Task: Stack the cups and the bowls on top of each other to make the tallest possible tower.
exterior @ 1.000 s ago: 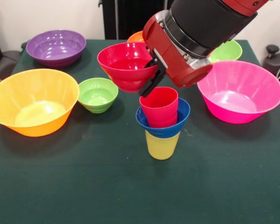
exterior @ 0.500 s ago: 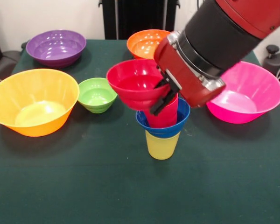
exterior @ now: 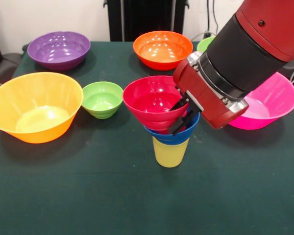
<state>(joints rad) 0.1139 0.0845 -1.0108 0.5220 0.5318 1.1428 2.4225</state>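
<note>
Holding the red bowl (exterior: 154, 103) by its rim, my gripper (exterior: 182, 116) closed on it, I keep it over the yellow cup (exterior: 170, 152), still off its centre.

A dark green cloth is seen over the whole surface (exterior: 78, 196), and on it the tower (exterior: 169, 127) is built in bands of colour: a translucent yellow cup (exterior: 170, 152) at the bottom, a blue bowl (exterior: 179, 136) above it, and a glossy red bowl (exterior: 154, 104) on top. Around the tower, a small light green bowl (exterior: 102, 99), a large orange-yellow bowl (exterior: 34, 106), a purple bowl (exterior: 59, 49), an orange bowl (exterior: 162, 49) and a bright pink bowl (exterior: 267, 100) are laid out, each plain and unpatterned. The arm (exterior: 240, 58) beside the tower is coloured red with a broad black band, and its fingers (exterior: 182, 117) are black.
</note>
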